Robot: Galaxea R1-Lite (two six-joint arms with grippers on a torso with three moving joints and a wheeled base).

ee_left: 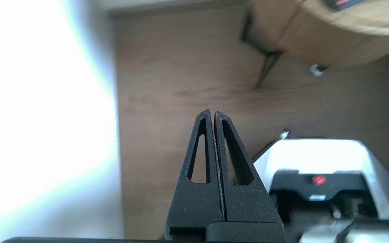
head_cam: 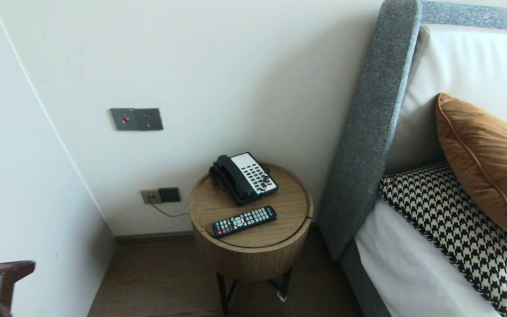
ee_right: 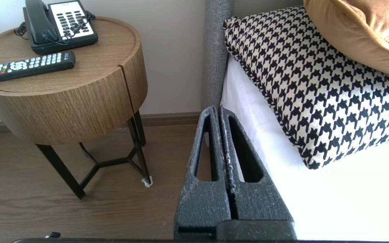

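A round wooden bedside table (head_cam: 288, 229) stands between the wall and the bed. On it lie a black-and-white desk phone (head_cam: 244, 178) at the back and a black remote control (head_cam: 244, 221) in front of it. My left gripper (ee_left: 213, 113) is shut and empty, hanging over the wooden floor (ee_left: 181, 84). The table's side (ee_left: 333, 44) lies ahead of it and a white wall is close beside it. My right gripper (ee_right: 218, 109) is shut and empty, low beside the mattress edge. Its view shows the table (ee_right: 106, 50), phone (ee_right: 59, 25) and remote (ee_right: 25, 66).
A grey upholstered headboard (head_cam: 372, 132) rises right of the table. A houndstooth pillow (head_cam: 456, 233) and a brown cushion (head_cam: 486, 163) lie on the bed. Wall plates (head_cam: 137, 119) and a socket (head_cam: 161, 195) are behind. My white base (ee_left: 319, 162) sits beside the left gripper.
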